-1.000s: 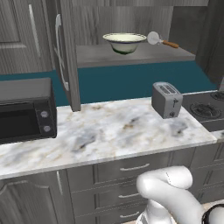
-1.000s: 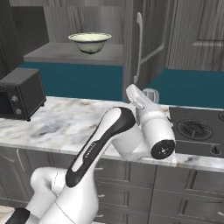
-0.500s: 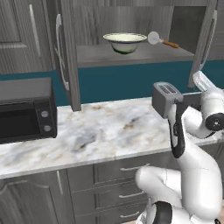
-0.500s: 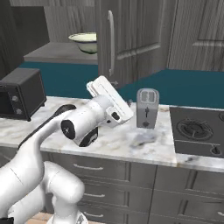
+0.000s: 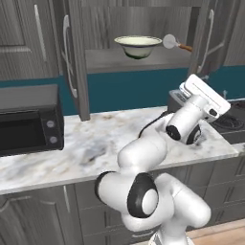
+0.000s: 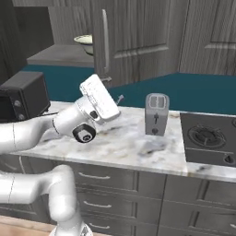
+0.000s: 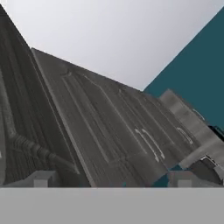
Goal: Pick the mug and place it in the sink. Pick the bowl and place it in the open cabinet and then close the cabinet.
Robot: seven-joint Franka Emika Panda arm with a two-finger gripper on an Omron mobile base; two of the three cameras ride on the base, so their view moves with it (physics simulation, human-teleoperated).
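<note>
The cream-white bowl (image 5: 139, 46) with its green lower outside stands on the shelf of the open grey cabinet (image 5: 107, 61). From the right it peeks out behind the cabinet's swung-out door (image 6: 84, 42). My white hand (image 5: 204, 97) hangs above the counter's right part, well below and right of the bowl, and is raised over the marble (image 6: 98, 97) left of the toaster. In the hand view my gripper (image 7: 112, 180) is open, its fingertips (image 7: 41, 178) far apart with nothing between them, facing grey cabinet fronts and teal wall. The mug and the sink are out of view.
A small round utensil with an orange handle (image 5: 173, 42) lies on the shelf right of the bowl. A black microwave (image 5: 28, 122) stands at the counter's left, a toaster (image 6: 156, 114) and a stove top (image 6: 207, 138) at its right. Both cabinet doors (image 5: 75, 57) stick out over the counter.
Both base views have barely shifted, so the base has hardly moved. The arm has swung left above the counter by the toaster. The bowl stays on the shelf.
</note>
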